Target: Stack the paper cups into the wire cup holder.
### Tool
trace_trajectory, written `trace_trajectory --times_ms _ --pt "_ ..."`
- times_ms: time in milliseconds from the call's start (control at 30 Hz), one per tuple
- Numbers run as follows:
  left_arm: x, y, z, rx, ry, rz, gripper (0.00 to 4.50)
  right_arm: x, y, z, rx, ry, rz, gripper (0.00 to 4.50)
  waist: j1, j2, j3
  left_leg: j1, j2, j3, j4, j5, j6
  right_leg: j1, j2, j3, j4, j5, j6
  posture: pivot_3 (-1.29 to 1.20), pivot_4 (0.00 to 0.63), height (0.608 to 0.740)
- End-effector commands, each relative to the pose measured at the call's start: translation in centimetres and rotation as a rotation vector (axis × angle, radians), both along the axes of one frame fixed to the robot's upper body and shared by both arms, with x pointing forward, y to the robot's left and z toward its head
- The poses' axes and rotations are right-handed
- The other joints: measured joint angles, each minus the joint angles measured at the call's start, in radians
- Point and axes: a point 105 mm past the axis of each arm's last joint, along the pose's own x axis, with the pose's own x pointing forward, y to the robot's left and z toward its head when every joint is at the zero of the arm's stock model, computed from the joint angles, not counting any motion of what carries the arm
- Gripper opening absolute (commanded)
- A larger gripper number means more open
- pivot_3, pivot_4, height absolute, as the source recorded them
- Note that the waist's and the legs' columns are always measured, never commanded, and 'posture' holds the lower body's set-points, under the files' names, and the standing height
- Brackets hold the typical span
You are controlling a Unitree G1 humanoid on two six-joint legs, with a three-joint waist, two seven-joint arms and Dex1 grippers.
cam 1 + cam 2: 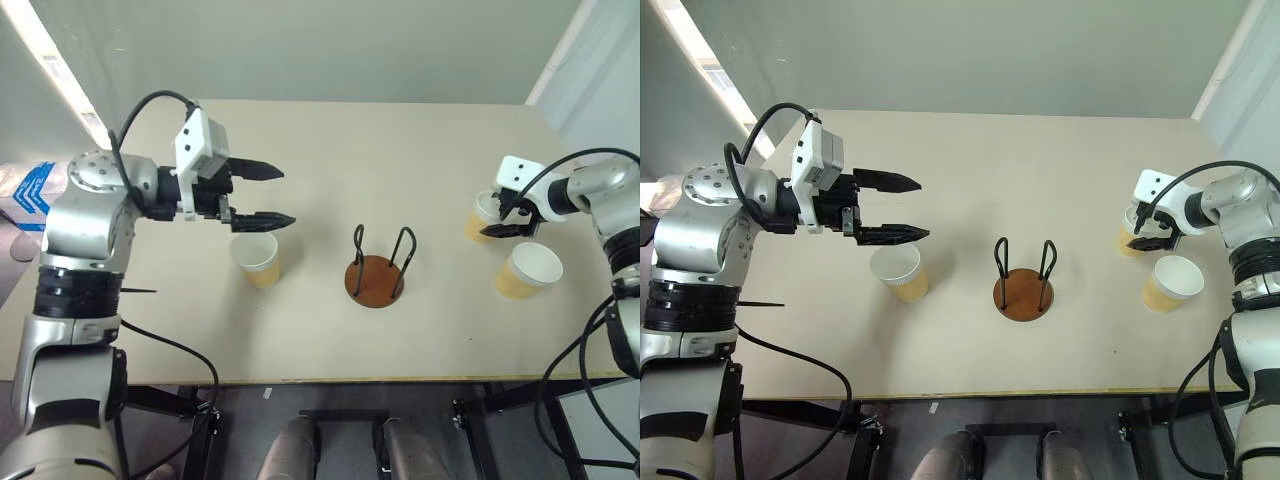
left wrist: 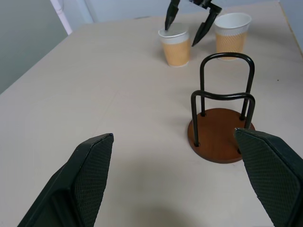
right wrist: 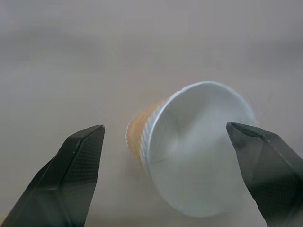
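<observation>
The wire cup holder, a reddish-brown disc with two black wire loops, stands at the table's middle with nothing in it. One paper cup stands upright to its left. My left gripper hovers open just above and behind that cup, its fingers pointing toward the holder. Two more paper cups stand at the right: one farther back and one nearer the front. My right gripper is open and hovers above the farther cup, whose white inside shows between the fingers.
The beige table has free surface behind the holder and between the cups. Its front edge runs some way in front of the holder, and its right edge lies just past the two right cups.
</observation>
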Motion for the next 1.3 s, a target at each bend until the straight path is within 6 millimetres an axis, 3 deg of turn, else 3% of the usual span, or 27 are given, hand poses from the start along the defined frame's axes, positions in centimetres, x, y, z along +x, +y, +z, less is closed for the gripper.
trace_trajectory --times_ms 33,200,300,333,467,567,667,767,900,1033,1300 --pt "-0.5 0.0 0.9 0.001 -0.036 -0.005 4.5 0.4 0.3 0.7 -0.035 -0.027 0.024 3.06 -0.001 0.0 0.0 0.0 0.0 0.0 0.0 0.0 0.0 0.0 0.0 0.0 0.0 0.0 0.0 0.0 0.15 0.74" --pt "-0.4 0.4 0.8 -0.022 -0.015 0.005 4.5 0.3 0.7 0.8 0.025 -0.013 0.038 1.24 0.0 0.0 0.0 0.0 0.0 -0.001 -0.003 0.002 -0.004 -0.001 0.0 0.0 0.0 0.001 -0.002 0.0 0.15 0.74" --pt "-0.3 0.7 0.9 -0.057 0.009 0.014 4.5 -0.1 1.4 2.1 0.11 -0.016 0.067 0.18 -0.001 0.0 0.0 0.0 0.0 -0.001 -0.004 0.002 -0.004 -0.002 0.0 -0.001 0.001 0.0 -0.003 0.0 0.15 0.74" --pt "-0.4 0.7 0.8 -0.061 0.013 0.013 4.5 -0.3 1.6 2.7 0.129 -0.02 0.087 0.05 -0.002 0.0 0.0 0.0 0.0 -0.001 -0.004 0.002 -0.004 -0.002 0.0 -0.001 0.001 0.0 -0.003 0.0 0.15 0.74" --pt "-0.7 0.5 0.7 -0.076 0.021 0.001 4.5 -2.2 3.2 6.1 0.213 -0.045 0.186 0.05 0.0 0.0 0.0 0.0 0.0 -0.001 -0.005 0.003 -0.006 -0.002 0.0 -0.001 0.001 0.0 -0.005 0.0 0.15 0.74" --pt "-0.8 0.3 0.4 -0.078 0.029 -0.006 4.5 -6.3 6.0 8.6 0.175 -0.059 0.356 0.05 0.004 0.0 0.0 -0.001 0.001 -0.001 -0.006 0.004 -0.008 -0.002 0.0 -0.004 0.0 -0.003 -0.01 0.0 0.15 0.74" --pt "-0.9 0.3 0.3 -0.077 0.034 -0.011 4.5 -10.4 9.6 9.6 0.116 -0.052 0.516 0.05 0.0 0.0 0.0 -0.002 0.002 -0.001 -0.006 0.006 -0.012 -0.002 0.001 -0.004 0.0 -0.005 -0.012 0.0 0.15 0.74" --pt "-0.8 0.0 0.1 -0.071 0.039 -0.022 4.5 -12.6 12.2 9.8 0.058 -0.064 0.617 0.05 -0.005 0.0 0.0 -0.001 0.002 -0.001 -0.006 0.01 -0.018 -0.002 0.002 -0.003 0.0 -0.007 -0.013 0.0 0.15 0.74" --pt "-0.6 -0.6 -0.1 -0.063 0.042 -0.047 4.5 -13.8 14.9 9.7 0.038 -0.076 0.72 0.05 -0.006 -0.001 0.0 0.0 0.002 -0.002 -0.004 0.005 -0.009 -0.001 0.002 -0.002 0.001 -0.007 -0.015 0.0 0.15 0.74" --pt "-0.3 -1.2 -0.3 -0.055 0.041 -0.067 4.5 -13.3 17.1 9.8 0.022 -0.099 0.788 0.05 -0.008 -0.001 0.0 0.0 0.002 -0.002 -0.003 0.011 -0.007 -0.001 0.002 -0.002 0.002 -0.003 -0.016 0.0 0.15 0.74" --pt "-0.2 -1.5 -0.4 -0.051 0.036 -0.076 4.5 -12.6 18.8 9.4 -0.007 -0.107 0.851 0.05 -0.005 -0.001 0.0 0.001 0.001 -0.002 -0.003 0.014 -0.007 -0.002 0.002 -0.002 0.003 -0.001 -0.018 0.0 0.15 0.74"
